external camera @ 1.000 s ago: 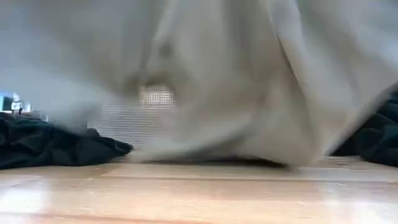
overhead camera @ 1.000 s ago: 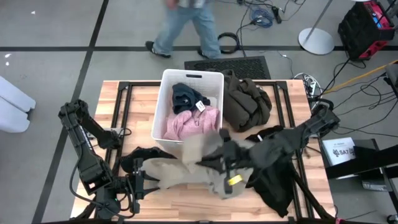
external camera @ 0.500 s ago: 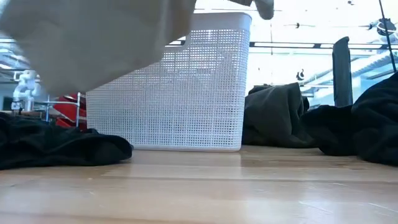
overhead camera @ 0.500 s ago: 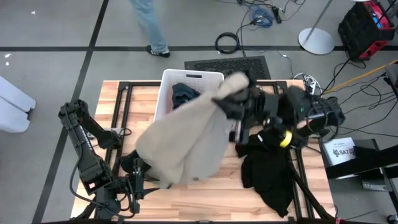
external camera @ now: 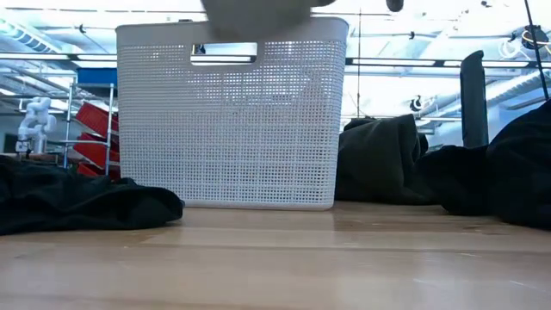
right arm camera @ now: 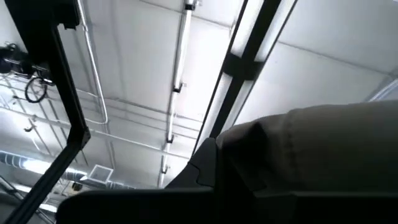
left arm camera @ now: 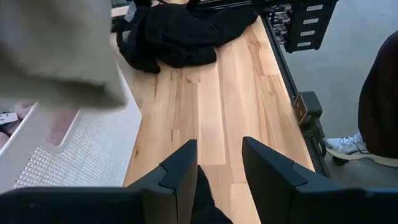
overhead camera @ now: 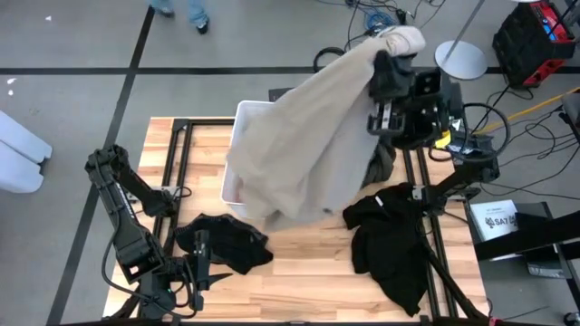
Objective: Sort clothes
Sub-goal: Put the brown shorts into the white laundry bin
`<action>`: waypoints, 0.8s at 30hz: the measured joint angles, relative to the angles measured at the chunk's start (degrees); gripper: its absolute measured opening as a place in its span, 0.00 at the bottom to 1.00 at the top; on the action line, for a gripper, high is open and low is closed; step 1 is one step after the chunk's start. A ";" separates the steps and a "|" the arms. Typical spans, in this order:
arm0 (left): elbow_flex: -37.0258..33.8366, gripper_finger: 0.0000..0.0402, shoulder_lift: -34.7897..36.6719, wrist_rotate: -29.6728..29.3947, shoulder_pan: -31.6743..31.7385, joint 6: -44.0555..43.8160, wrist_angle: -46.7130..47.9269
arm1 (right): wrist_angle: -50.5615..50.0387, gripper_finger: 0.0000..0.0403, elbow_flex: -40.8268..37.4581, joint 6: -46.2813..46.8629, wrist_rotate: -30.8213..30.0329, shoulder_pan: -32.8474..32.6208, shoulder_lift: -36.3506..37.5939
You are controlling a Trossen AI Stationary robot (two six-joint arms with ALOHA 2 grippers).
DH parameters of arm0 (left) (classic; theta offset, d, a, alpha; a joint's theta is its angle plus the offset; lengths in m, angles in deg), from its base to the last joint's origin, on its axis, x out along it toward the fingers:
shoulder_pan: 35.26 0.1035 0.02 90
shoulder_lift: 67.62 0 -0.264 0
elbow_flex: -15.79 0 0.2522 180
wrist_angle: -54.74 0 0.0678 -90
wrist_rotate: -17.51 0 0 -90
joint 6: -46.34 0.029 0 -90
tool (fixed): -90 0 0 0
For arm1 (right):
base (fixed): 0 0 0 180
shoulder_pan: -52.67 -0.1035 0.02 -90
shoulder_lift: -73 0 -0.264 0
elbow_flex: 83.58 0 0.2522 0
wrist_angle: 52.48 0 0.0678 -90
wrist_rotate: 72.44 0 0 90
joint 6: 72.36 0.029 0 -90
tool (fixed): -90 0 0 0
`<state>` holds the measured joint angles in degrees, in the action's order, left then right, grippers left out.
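Observation:
My right gripper [overhead camera: 391,56] is raised over the table's far side, pointing up, shut on the tan-beige garment [overhead camera: 308,145]. This garment drapes down over the white bin [overhead camera: 237,122] and hides most of what is inside. Its lowest edge [external camera: 258,9] hangs just above the bin's rim. A black garment [overhead camera: 227,244] lies on the table at the near left. My left gripper [overhead camera: 199,264] hovers open at that garment's near edge. A second black garment [overhead camera: 391,237] lies at the near right. The olive-brown garment [external camera: 379,159] rests on the table right of the bin. My right gripper holds the tan-beige garment by its top end [right arm camera: 280,143], with the fingers pointing upward. The cloth folds over the fingertips [right arm camera: 208,165] and hides the place of contact. The garment hangs below in loose folds, lifted clear of the table, in front of and over the bin.
The bin [external camera: 232,112] stands at the middle far side, with something pink [left arm camera: 62,124] showing through its handle hole. Bare wood [overhead camera: 308,272] lies between the two black garments. Metal frame rails [overhead camera: 435,263] run along the table's right side. A person's legs [overhead camera: 181,11] show on the floor beyond.
My right gripper has swung up from the table's middle toward the far edge and tipped from pointing roughly sideways to pointing up. The tan-beige garment, which lay partly on the table, has been lifted clear and now hangs over the bin. The near-left black garment is uncovered.

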<state>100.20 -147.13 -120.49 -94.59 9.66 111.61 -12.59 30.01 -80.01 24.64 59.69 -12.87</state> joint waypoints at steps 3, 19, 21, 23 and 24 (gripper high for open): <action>0.00 0.34 0.00 0.00 0.09 1.11 -0.03 | -0.51 0.00 -0.02 2.03 0.96 2.92 -0.10; -0.04 0.34 0.00 2.54 5.48 6.14 -0.06 | -4.04 0.00 0.00 26.68 11.41 13.81 -16.63; -0.04 0.34 0.00 4.18 6.55 6.93 -0.07 | -6.33 0.00 0.00 31.89 14.12 14.11 -19.28; -0.04 0.34 0.00 5.39 7.32 7.49 -0.05 | -9.68 0.00 0.00 36.19 17.42 14.28 -21.71; -0.04 0.34 0.00 5.98 7.68 7.47 -0.07 | -11.63 0.00 -0.02 37.65 19.04 14.28 -22.69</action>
<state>100.16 -147.13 -114.51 -86.91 17.12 111.55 -24.22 29.99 -42.36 43.69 73.97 -35.56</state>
